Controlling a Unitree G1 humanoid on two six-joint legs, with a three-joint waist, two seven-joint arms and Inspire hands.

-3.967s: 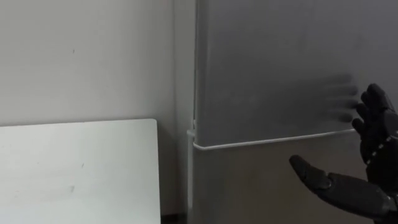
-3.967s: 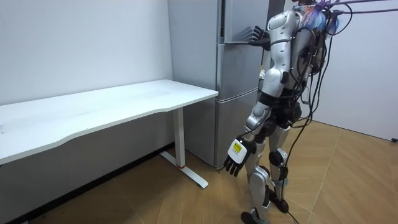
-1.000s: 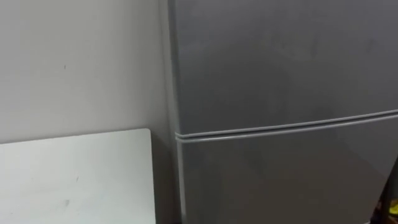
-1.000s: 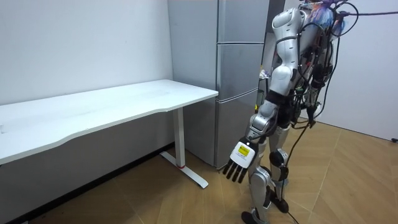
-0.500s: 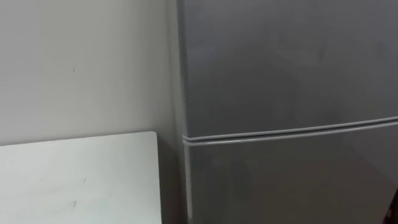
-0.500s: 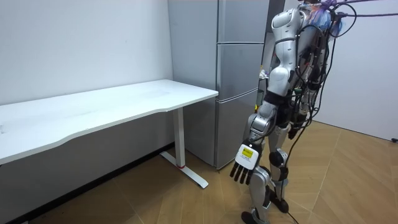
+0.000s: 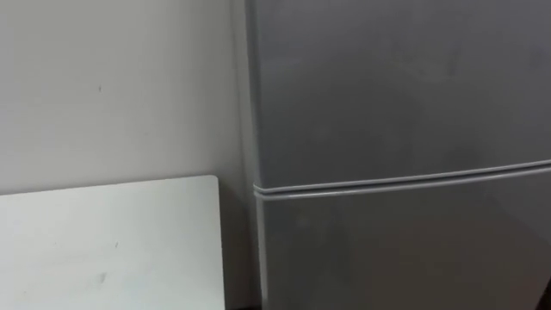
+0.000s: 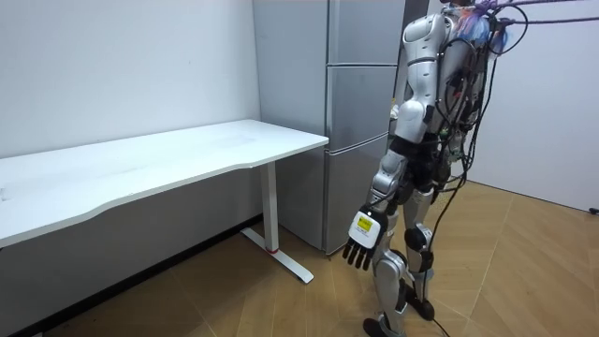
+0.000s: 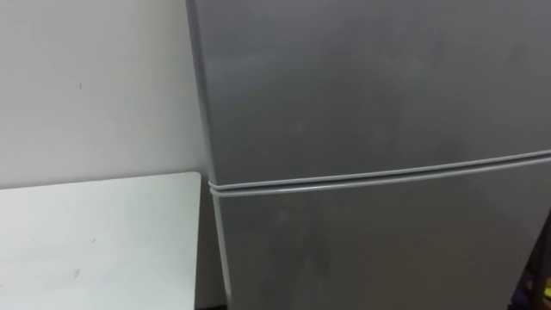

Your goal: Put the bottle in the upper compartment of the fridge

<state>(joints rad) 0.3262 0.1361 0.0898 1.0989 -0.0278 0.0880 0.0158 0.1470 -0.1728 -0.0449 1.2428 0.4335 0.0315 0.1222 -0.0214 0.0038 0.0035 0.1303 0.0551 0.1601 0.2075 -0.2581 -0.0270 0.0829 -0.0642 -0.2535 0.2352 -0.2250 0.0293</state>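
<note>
Room view | my left hand [image 8: 359, 236] hangs at 6 o'clock, loose, spread, empty | right hand [image 9: 541, 298], eye view 4 o'clock edge, can't tell | bottle: can't tell, likely behind shut upper door [image 7: 396, 86] | tip: check seam [image 7: 405, 182] sits flush

The fridge [image 7: 387, 95] had a grey, matt front with a faint brushed-metal finish. A paler, slightly glossy strip [image 7: 405, 182] ran along the seam between its doors. The table [image 7: 103, 250] top was smooth, white and matt, probably laminate, and its leg [image 8: 272, 211] was white painted metal. The wall [image 7: 112, 86] was flat matt paint. The floor [image 8: 524, 271] was wood parquet with a soft sheen. The left hand [image 8: 358, 243] was dark matt plastic.
</note>
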